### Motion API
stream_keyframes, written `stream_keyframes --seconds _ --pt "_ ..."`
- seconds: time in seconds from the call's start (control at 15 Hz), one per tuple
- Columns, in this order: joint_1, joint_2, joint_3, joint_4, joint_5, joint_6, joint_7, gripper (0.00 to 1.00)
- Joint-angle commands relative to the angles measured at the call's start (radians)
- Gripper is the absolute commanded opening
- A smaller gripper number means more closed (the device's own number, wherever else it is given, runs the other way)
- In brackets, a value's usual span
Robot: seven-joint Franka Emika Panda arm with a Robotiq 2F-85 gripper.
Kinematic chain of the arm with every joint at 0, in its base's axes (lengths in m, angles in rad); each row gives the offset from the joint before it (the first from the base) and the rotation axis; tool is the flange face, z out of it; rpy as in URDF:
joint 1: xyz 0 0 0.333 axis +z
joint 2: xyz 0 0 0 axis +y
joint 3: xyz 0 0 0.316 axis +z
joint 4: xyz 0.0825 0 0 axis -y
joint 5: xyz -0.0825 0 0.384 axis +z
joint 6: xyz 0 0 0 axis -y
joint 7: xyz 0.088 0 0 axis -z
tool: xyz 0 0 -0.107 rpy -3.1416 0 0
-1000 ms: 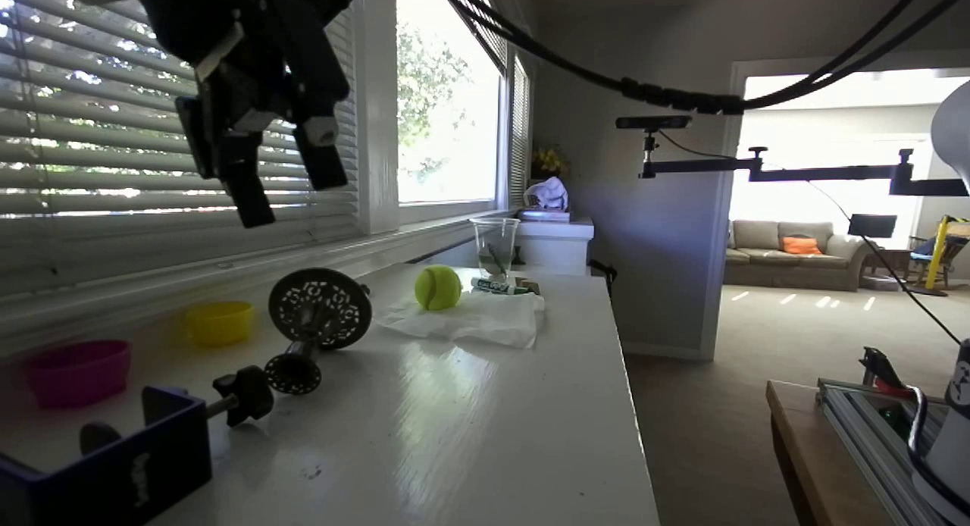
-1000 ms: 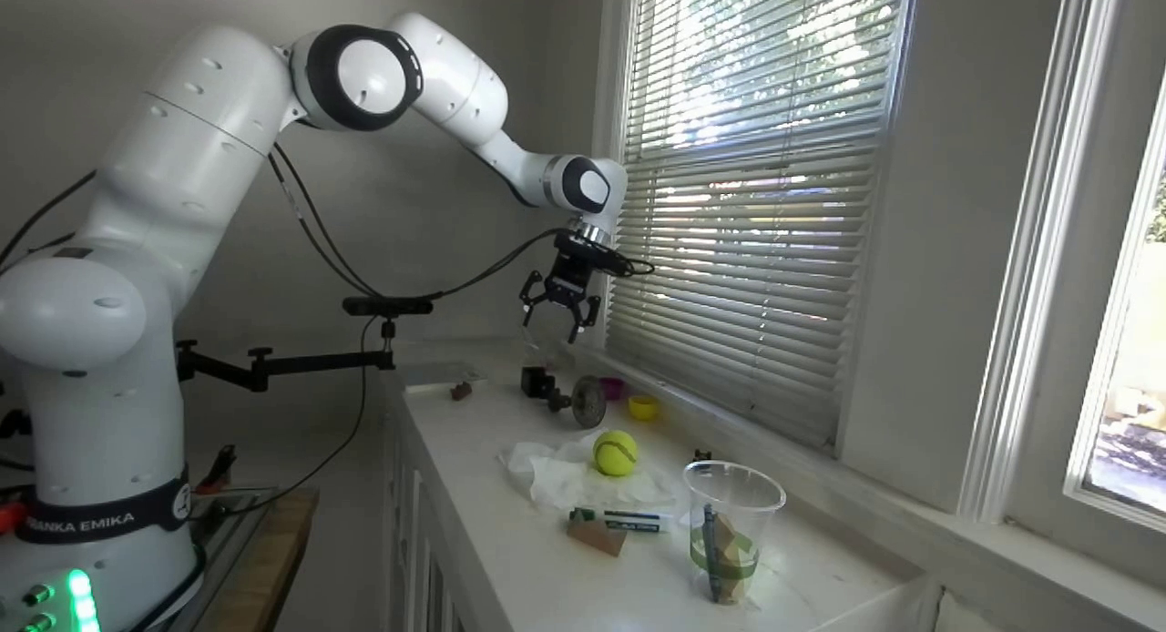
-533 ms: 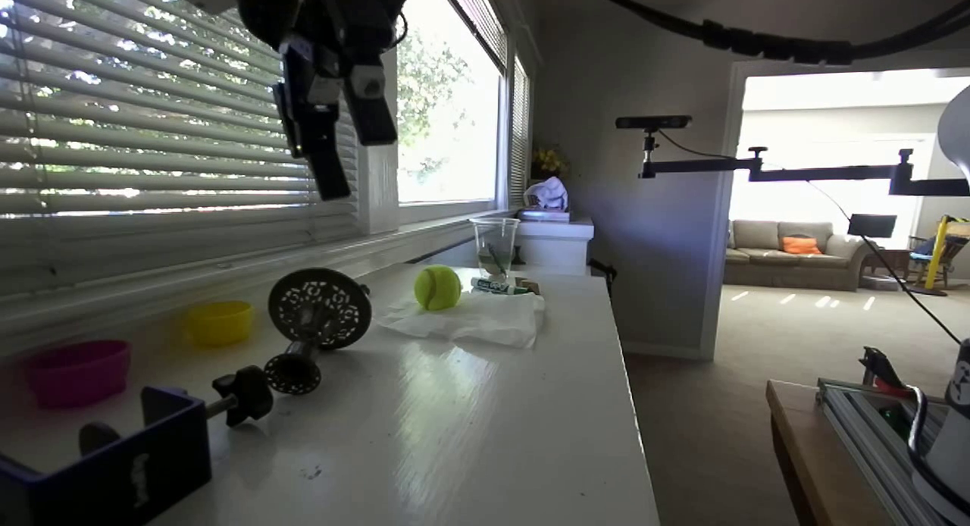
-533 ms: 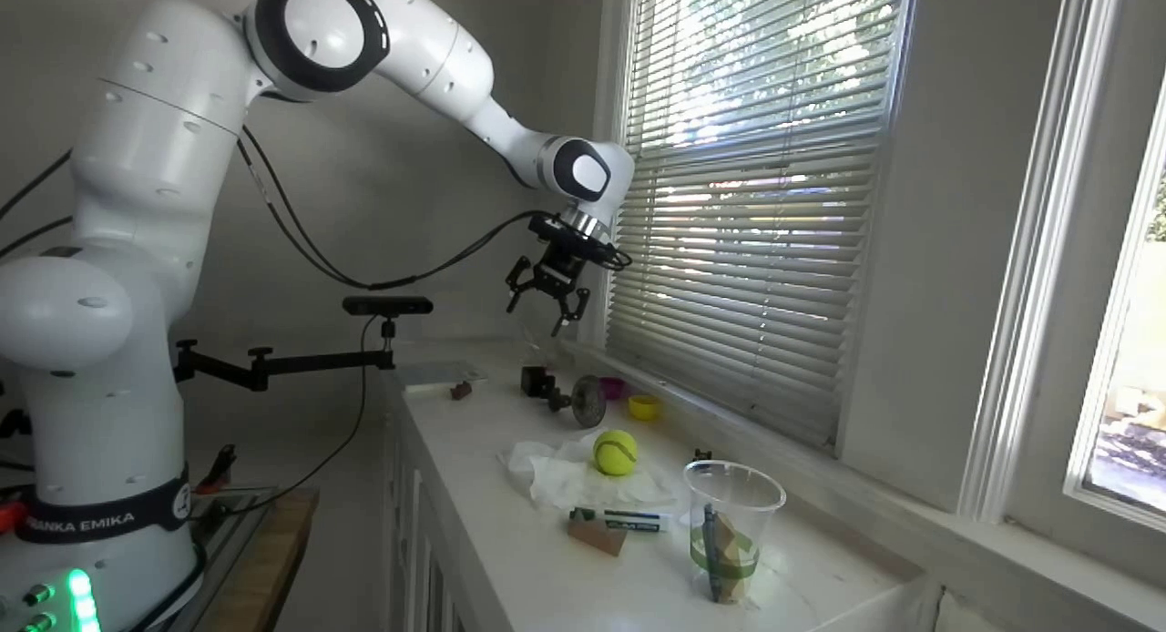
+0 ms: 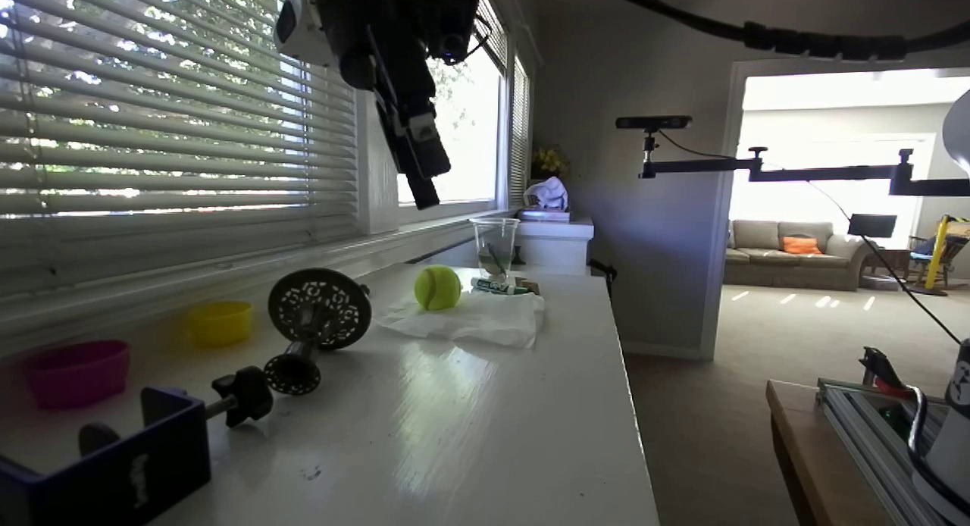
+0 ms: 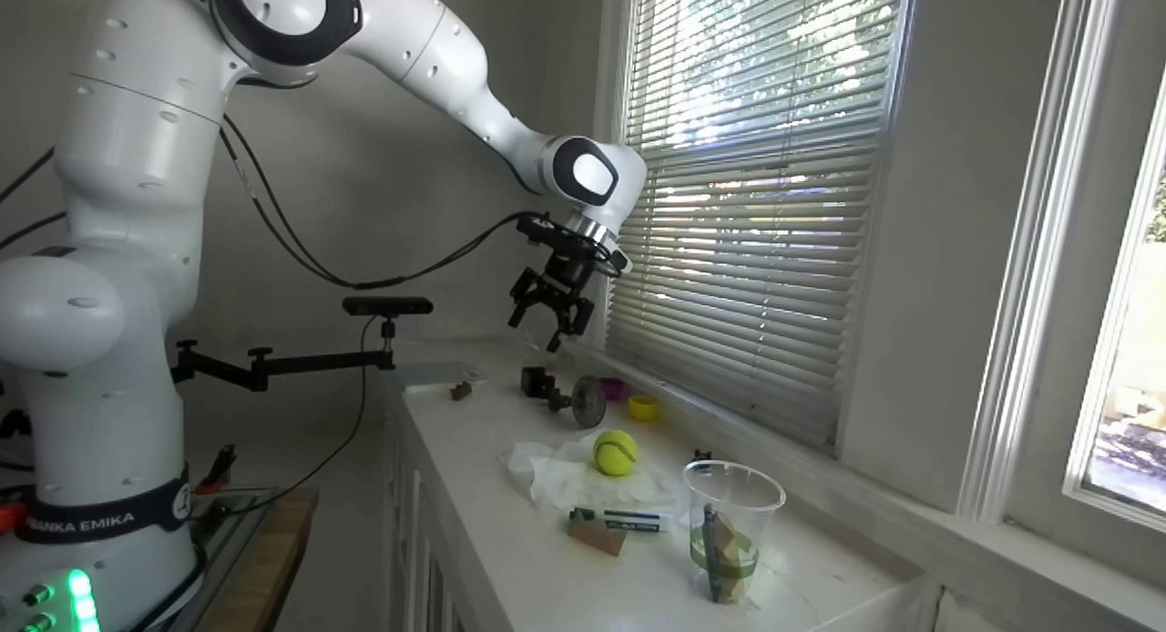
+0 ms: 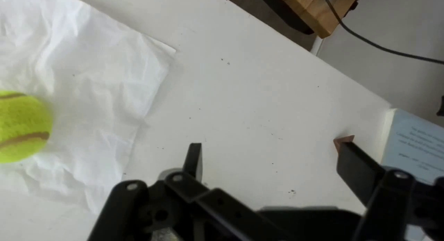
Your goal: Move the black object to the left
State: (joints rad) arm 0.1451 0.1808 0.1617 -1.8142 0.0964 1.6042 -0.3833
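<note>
The black object (image 5: 114, 465) is a boxy dark block with upright ends and a knob on a screw. It lies on the white counter at the lower left of an exterior view, partly cut off by the frame. It also shows, small, in an exterior view (image 6: 534, 382). It shows partly at the bottom edge of the wrist view. My gripper (image 5: 430, 181) hangs tilted in the air, high above the counter and apart from the black object. It also shows in an exterior view (image 6: 535, 331). In the wrist view the gripper (image 7: 272, 159) is wide open with nothing between its fingers.
A dark mesh disc on a stand (image 5: 322, 310) is beside the block's knob. A pink cup (image 5: 78, 374) and yellow cup (image 5: 220, 324) stand by the window. A tennis ball (image 6: 615, 453) sits on paper. A clear cup (image 6: 733, 532) and a blue book (image 7: 416, 143) are farther off.
The gripper has swung to the right and turned in an exterior view, with its wrist tilted more. The upper arm has shifted up and left in an exterior view. The black object has not moved.
</note>
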Motion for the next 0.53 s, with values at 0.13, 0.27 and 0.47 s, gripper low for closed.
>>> stream_keyframes --seconds 0.13,0.27,0.47 --pt "-0.006 -0.071 -0.03 -0.056 -0.025 0.067 0.25 1.0" --pt "0.002 -0.073 -0.034 -0.04 -0.055 0.083 0.346 1.0" --pt "-0.008 -0.045 -0.028 -0.013 -0.029 0.061 0.307 1.0"
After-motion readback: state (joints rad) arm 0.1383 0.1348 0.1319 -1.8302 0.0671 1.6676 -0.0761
